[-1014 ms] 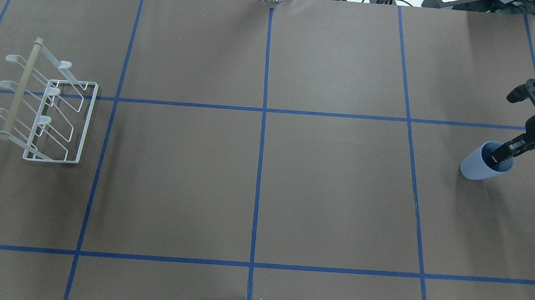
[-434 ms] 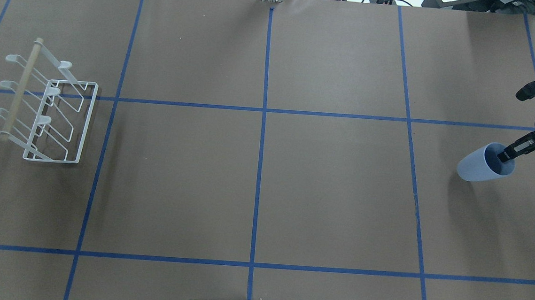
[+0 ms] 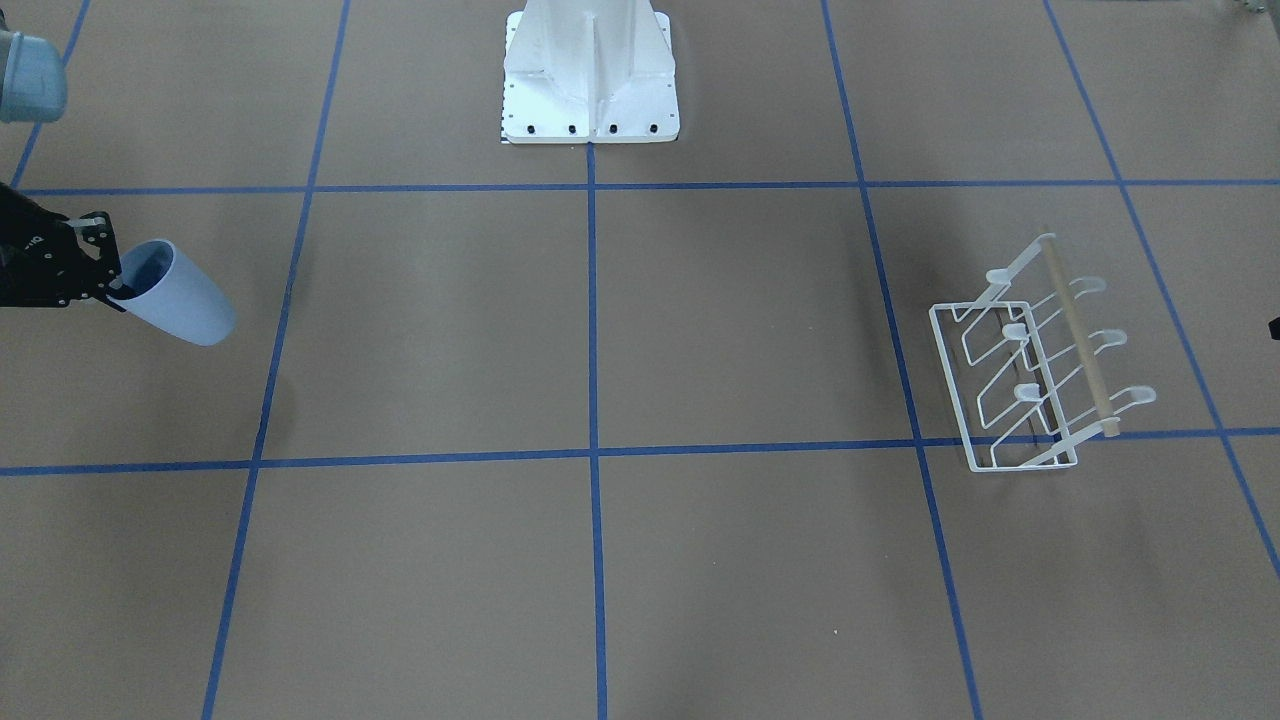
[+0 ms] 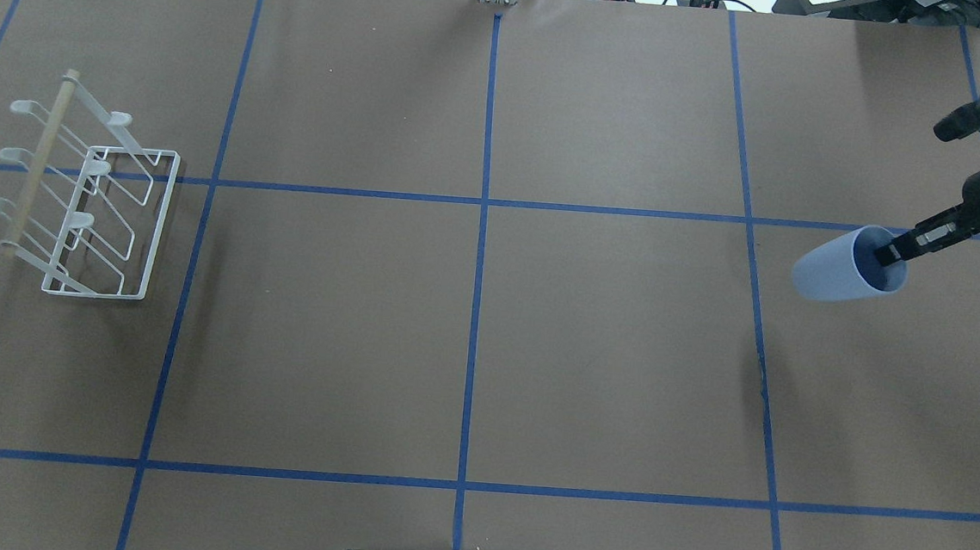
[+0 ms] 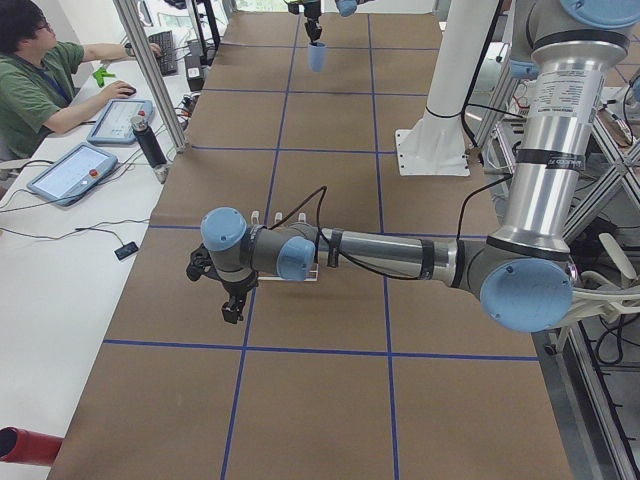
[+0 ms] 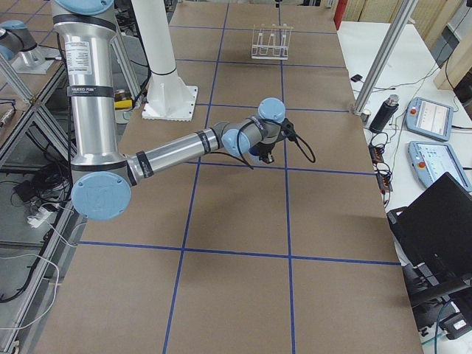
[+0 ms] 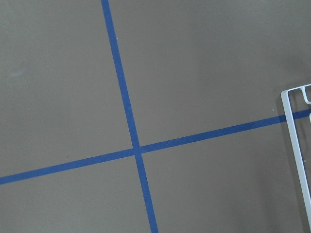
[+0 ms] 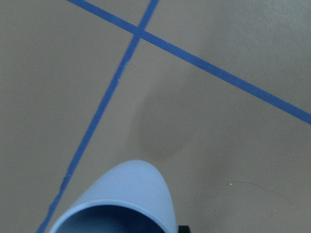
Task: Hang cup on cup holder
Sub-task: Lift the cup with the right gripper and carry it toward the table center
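Right gripper (image 4: 894, 251) is at the far right of the table, pinching the cup (image 4: 840, 269) by its rim, with one dark finger down inside the mouth. The cup hangs tipped almost onto its side, with its narrow base pointing across the table toward the cup holder (image 4: 161, 224). The right wrist camera catches the cup's rounded lip low in its frame, and a soft shadow lies on the paper apart from it, so the cup is off the surface.

The cup holder stands well apart at the opposite end, on the robot's left. Between the two lies brown paper (image 4: 605, 352) crossed by blue tape lines (image 4: 475, 308), and the white pedestal base (image 3: 590, 70) sits on the robot's side. The left gripper (image 5: 232, 305) hovers well above the table beside the holder, and from that side view you cannot tell whether its fingers are spread or together. Its wrist camera shows just a corner of the white frame to the right of a tape crossing. An operator (image 5: 35, 75) sits at a side desk by two tablets (image 5: 72, 172).

The cup is pale blue, smooth, matte plastic, tapered and handleless. The holder is thin white wire on a rectangular frame. It has slanted prongs (image 4: 120, 119) with rounded, flattened tips and a pale wooden rod (image 4: 36, 166) running across the top. The paper is flat and dull.
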